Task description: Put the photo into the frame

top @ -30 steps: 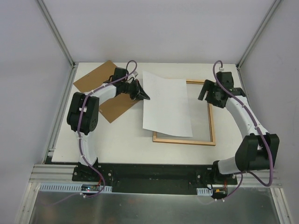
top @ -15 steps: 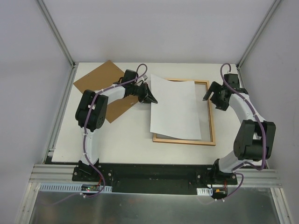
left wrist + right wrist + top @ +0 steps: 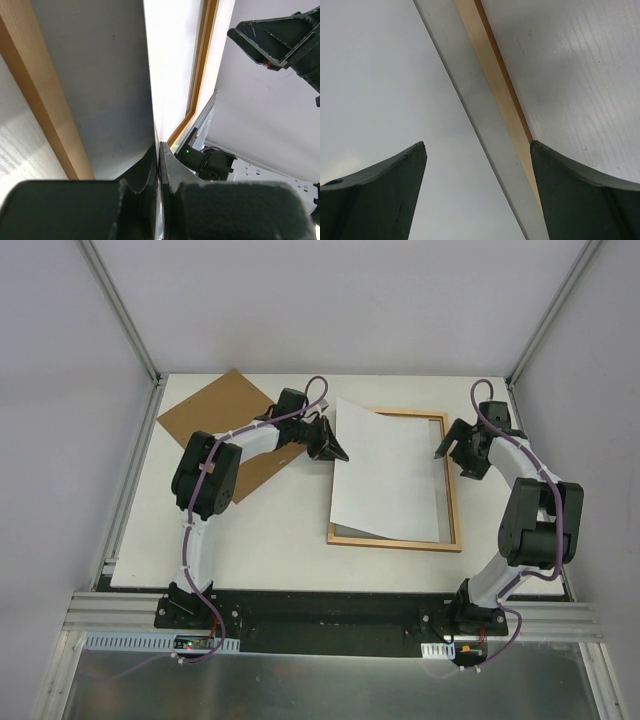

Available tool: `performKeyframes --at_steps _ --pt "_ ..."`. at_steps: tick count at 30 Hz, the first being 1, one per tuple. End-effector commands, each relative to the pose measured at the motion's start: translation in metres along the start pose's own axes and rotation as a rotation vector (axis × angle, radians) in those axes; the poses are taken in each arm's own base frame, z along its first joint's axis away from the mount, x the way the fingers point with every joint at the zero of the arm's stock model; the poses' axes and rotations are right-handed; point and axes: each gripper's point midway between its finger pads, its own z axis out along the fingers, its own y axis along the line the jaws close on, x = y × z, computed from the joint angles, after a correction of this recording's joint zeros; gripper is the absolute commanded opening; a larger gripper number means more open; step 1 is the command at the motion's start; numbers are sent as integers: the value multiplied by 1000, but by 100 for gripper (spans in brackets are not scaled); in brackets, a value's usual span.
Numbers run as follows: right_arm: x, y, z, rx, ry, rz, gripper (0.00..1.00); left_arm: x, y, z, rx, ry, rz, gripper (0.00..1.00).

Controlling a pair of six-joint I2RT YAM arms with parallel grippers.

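Over the last second, the large white-backed rectangular paper photo [image 3: 385,475] has travelled rightward from a position overlapping only the left side of the frame to one lying across most of it, carried by the left gripper [image 3: 335,450]. The thin orange-brown wooden picture frame [image 3: 452,502] lies flat on the white table [image 3: 270,550]; its right rail and near rail show beyond the sheet, while the photo's near-left corner overhangs the frame's left rail. Judged from this, the photo is roughly over the opening but not yet squared or seated within the border. In the left wrist view the left gripper's fingers [image 3: 150,165] are pressed together on the photo's left edge, the sheet held edge-on and raised off the frame at that side. The left arm reaches far forward and right, elbow bent over the plain brown board [image 3: 215,420] left of the frame. The right gripper [image 3: 458,452] hovers at the frame's right rail, spread wide and holding nothing, with the rail visible between its fingers [image 3: 375,195].
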Motion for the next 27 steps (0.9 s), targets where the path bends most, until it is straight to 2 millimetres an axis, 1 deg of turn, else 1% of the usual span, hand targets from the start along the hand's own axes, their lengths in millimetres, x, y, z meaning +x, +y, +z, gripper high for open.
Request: performKeyframes --at_steps 1,5,9,12,19,23,27 --pt "-5 3 7 -27 -7 2 87 -3 -11 5 38 -15 23 0" --pt "-3 5 12 -58 5 12 88 -3 -15 16 56 -5 29 0" --pt "-3 0 15 -46 0 16 89 -5 -15 26 60 0 27 0" --pt "-5 -2 17 -45 -12 19 91 -5 -15 31 61 -3 27 0" --pt "1 2 29 -86 9 33 92 -6 -15 40 84 -1 24 0" --pt "4 1 33 -88 16 37 92 -4 -12 48 80 8 19 0" --pt "4 3 35 -96 22 34 93 -5 -10 51 78 11 12 0"
